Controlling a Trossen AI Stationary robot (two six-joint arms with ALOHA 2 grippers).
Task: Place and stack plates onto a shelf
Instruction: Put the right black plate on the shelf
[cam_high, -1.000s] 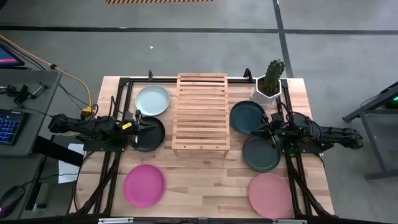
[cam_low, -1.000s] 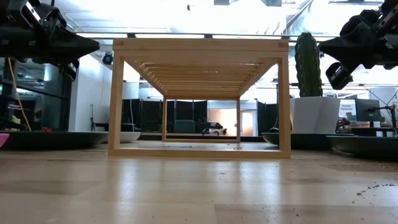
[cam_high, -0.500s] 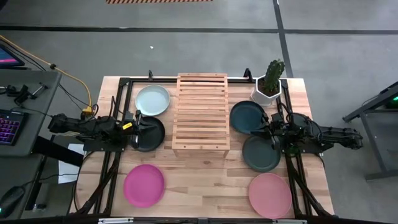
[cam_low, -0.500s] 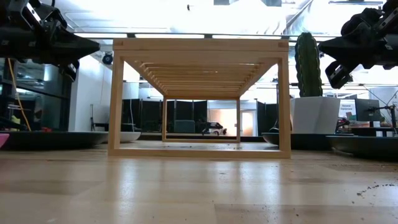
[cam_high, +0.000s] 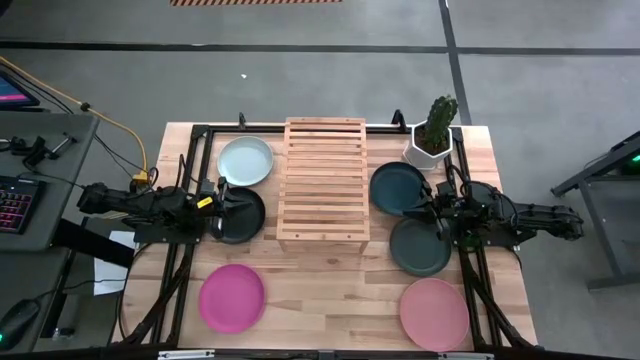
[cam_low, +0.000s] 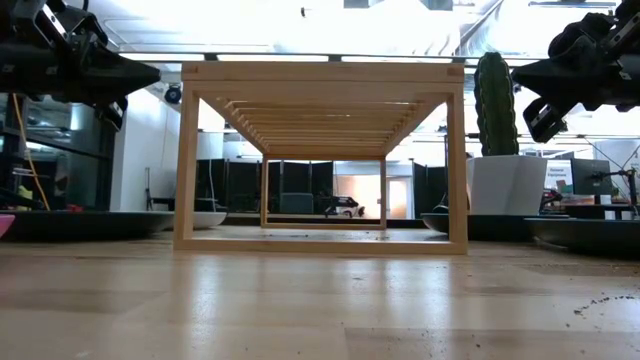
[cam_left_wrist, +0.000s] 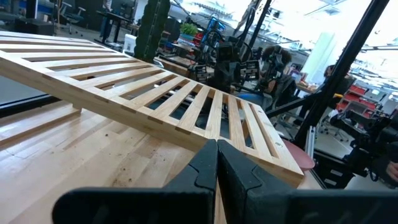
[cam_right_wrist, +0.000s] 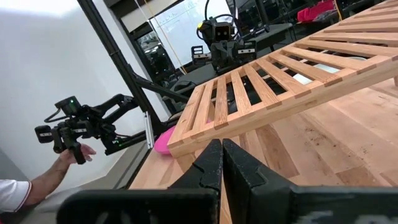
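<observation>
The slatted wooden shelf (cam_high: 322, 180) stands on its legs mid-table. Left of it lie a pale mint plate (cam_high: 245, 160), a black plate (cam_high: 243, 215) and a magenta plate (cam_high: 231, 297). Right of it lie a dark teal plate (cam_high: 398, 188), a dark grey plate (cam_high: 420, 247) and a salmon pink plate (cam_high: 434, 312). All rest flat on the tabletop. My left gripper (cam_high: 222, 213) hovers shut over the black plate, at shelf-top height (cam_low: 152, 73). My right gripper (cam_high: 432, 213) hovers shut between the teal and grey plates (cam_low: 520, 72). Both point at the shelf (cam_left_wrist: 186, 102) (cam_right_wrist: 280, 74).
A white cactus pot (cam_high: 432, 135) stands at the far right corner, beside the teal plate. Black frame rails (cam_high: 190, 170) run along both table sides. A person's hand holding a device (cam_right_wrist: 68, 134) shows beyond the table. Bare wood lies in front of the shelf (cam_high: 325, 290).
</observation>
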